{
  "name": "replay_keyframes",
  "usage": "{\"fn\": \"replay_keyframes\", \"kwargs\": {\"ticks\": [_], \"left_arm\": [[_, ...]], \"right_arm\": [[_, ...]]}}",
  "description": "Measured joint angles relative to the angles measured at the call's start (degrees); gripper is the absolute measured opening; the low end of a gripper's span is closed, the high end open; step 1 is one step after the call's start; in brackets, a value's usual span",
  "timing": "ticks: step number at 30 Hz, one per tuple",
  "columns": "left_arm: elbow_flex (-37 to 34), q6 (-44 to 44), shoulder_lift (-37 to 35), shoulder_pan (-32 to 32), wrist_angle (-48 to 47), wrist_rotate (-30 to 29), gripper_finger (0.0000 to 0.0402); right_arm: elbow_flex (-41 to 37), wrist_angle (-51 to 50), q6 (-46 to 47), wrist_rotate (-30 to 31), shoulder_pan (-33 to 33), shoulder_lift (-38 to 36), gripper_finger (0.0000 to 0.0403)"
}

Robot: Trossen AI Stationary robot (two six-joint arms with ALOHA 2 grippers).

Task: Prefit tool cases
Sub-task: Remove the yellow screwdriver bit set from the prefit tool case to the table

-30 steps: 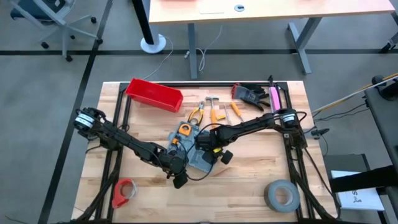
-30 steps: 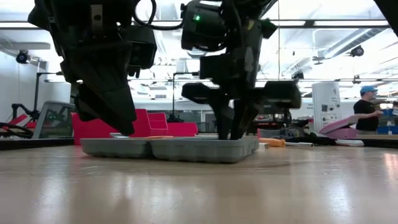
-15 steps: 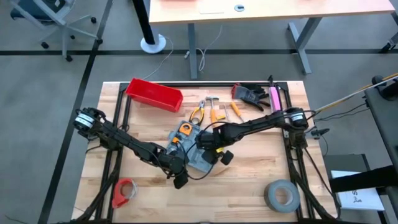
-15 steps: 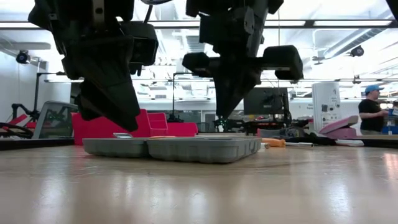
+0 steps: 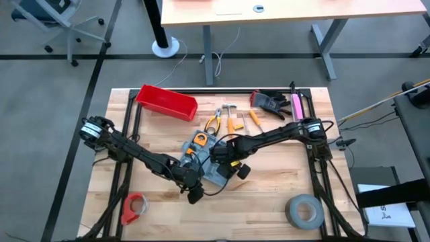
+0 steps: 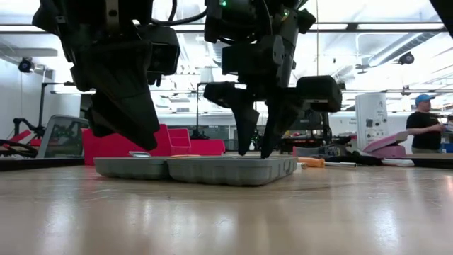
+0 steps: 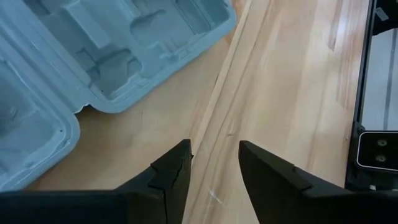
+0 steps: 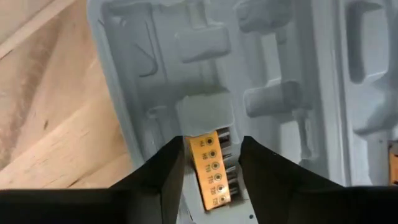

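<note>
The tool case [image 8: 261, 81] looks like matt grey-blue moulded plastic, its recesses smooth with soft edges. A yellow plastic bit holder [image 8: 209, 168] carries dark metal bits. The table [image 7: 292, 93] is pale wood in planks with visible grain and a slight sheen. The red bin [image 5: 166, 102] looks like smooth plastic.

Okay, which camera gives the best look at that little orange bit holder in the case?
The right wrist view: the orange bit holder sits close up in the tool case, between the right end effector fingers, holes visible. In the high view the arm hides it; the low view shows only the case's edge; the left wrist view shows empty recesses.
</note>
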Motion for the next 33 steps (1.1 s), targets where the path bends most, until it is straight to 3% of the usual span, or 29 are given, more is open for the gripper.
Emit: {"fn": "replay_keyframes", "kwargs": {"ticks": [12, 25, 33], "left_arm": [[0.01, 0.00, 0.02, 0.00, 0.05, 0.00, 0.0146], [0.00, 0.02, 0.02, -0.13, 0.07, -0.02, 0.0140], [0.01, -0.08, 0.02, -0.38, 0.08, -0.02, 0.0144]], "right_arm": [[0.00, 0.26, 0.13, -0.35, -0.26, 0.00, 0.0165], [-0.56, 1.15, 0.43, -2.26, -1.88, 1.08, 0.0160], [-0.48, 2.29, 0.56, -4.38, -4.13, 5.80, 0.0158]]}}
